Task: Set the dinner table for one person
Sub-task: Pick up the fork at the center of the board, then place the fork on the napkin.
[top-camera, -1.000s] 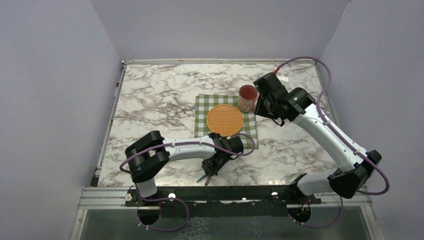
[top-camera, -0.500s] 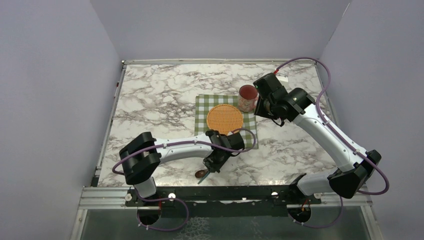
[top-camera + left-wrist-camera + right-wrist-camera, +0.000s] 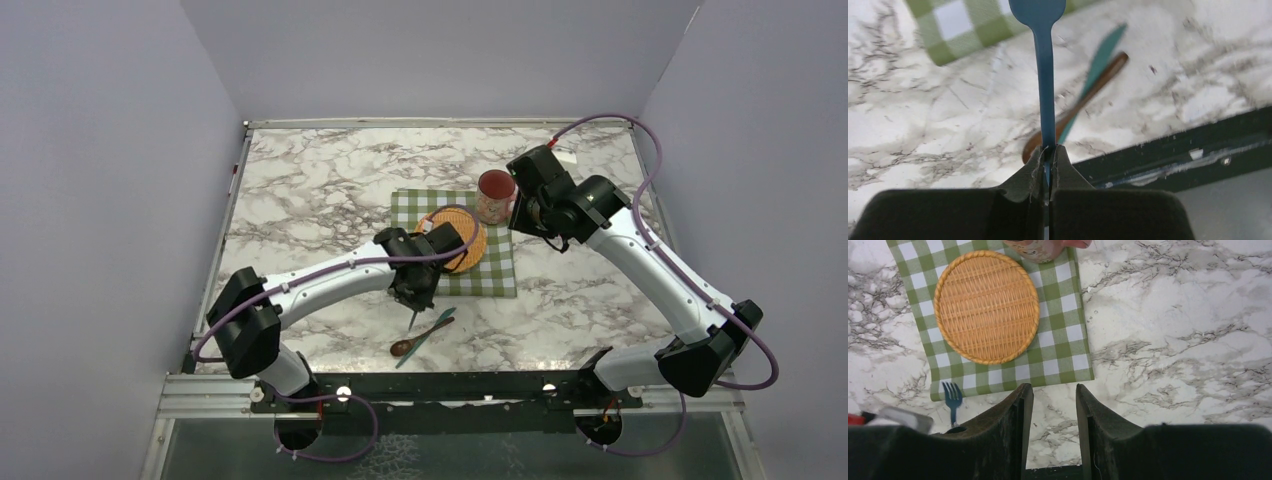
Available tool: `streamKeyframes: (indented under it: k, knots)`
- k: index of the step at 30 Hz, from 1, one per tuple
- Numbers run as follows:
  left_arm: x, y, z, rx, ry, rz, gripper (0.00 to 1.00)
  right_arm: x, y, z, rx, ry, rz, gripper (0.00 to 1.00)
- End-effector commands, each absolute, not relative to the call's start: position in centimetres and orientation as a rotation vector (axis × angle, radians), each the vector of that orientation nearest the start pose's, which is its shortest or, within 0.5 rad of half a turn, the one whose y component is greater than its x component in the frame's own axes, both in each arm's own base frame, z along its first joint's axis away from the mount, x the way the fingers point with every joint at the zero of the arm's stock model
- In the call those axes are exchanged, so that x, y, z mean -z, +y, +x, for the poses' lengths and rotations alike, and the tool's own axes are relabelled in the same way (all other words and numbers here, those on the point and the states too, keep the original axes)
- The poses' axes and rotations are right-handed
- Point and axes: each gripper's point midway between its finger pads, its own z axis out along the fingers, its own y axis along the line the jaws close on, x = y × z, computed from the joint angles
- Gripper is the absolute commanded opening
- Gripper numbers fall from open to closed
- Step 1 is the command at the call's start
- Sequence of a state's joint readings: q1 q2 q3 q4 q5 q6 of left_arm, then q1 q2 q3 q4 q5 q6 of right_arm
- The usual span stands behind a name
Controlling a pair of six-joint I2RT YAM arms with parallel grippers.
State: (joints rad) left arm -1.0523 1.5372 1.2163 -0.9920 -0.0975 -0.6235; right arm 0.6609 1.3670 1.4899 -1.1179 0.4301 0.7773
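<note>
My left gripper is shut on the handle of a blue fork and holds it above the marble dinner table, by the near left corner of the green checked cloth. In the top view the left gripper hides part of the orange wicker plate. A wooden spoon and a teal knife lie crossed on the marble below. My right gripper hangs open and holds nothing, high over the cloth's right side. It is next to the red-rimmed mug.
The right wrist view shows the wicker plate on the cloth, the mug's base at the top edge, and the fork. The table's near metal frame runs just below the spoon.
My left gripper closed on the fork among the cutlery near the front edge, lifted it and carried it back toward the cloth's near left corner. Spoon and knife stay behind. The right arm held still.
</note>
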Motion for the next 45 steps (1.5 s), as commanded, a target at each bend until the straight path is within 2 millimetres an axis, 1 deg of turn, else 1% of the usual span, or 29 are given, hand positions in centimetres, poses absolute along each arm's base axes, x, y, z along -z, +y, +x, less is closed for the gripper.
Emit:
streamKeyframes:
  k: [1,7,10,13,16,18,21,27,34,39,45]
  knots:
    - [-10.6,-24.5,18.4,0.178,2.829,0.309,0.0,-25.5,15.4,28.4,-0.091,2.364,0.33,0.41]
    - [-10.9,-23.7,25.6,0.184,2.8,0.172,0.0,-26.4,15.2,28.6,-0.083,2.344,0.329,0.41]
    - [-10.2,-24.1,28.7,0.219,2.802,0.141,0.0,-26.6,15.1,28.6,-0.082,2.336,0.331,0.41]
    - [-9.3,-24.3,30.9,0.247,2.828,0.096,0.0,-26.8,14.9,28.6,-0.078,2.331,0.336,0.41]
    - [-8.6,-24.4,32.4,0.246,2.832,0.101,0.0,-27.0,14.5,28.5,-0.063,2.327,0.341,0.41]
    - [-8.2,-24.3,32.9,0.222,2.83,0.121,0.0,-27.1,14.3,28.4,-0.055,2.323,0.344,0.41]
    - [-7.7,-23.9,33.1,0.213,2.842,0.115,0.0,-27.3,14.1,28.5,-0.041,2.313,0.343,0.41]
    - [-6.1,-23.5,32.6,0.189,2.876,0.117,0.0,-27.3,14.2,29.0,-0.022,2.31,0.327,0.41]
    - [-4.9,-23.1,32.7,0.171,2.889,0.087,0.0,-27.6,14.3,29.3,-0.021,2.303,0.316,0.41]
    - [-3.3,-22.6,32.7,0.155,2.921,0.072,0.0,-27.7,14.3,29.4,-0.021,2.303,0.311,0.41]
    - [-2.5,-21.9,33.0,0.151,2.943,0.055,0.0,-27.6,14.3,29.4,-0.02,2.305,0.317,0.41]
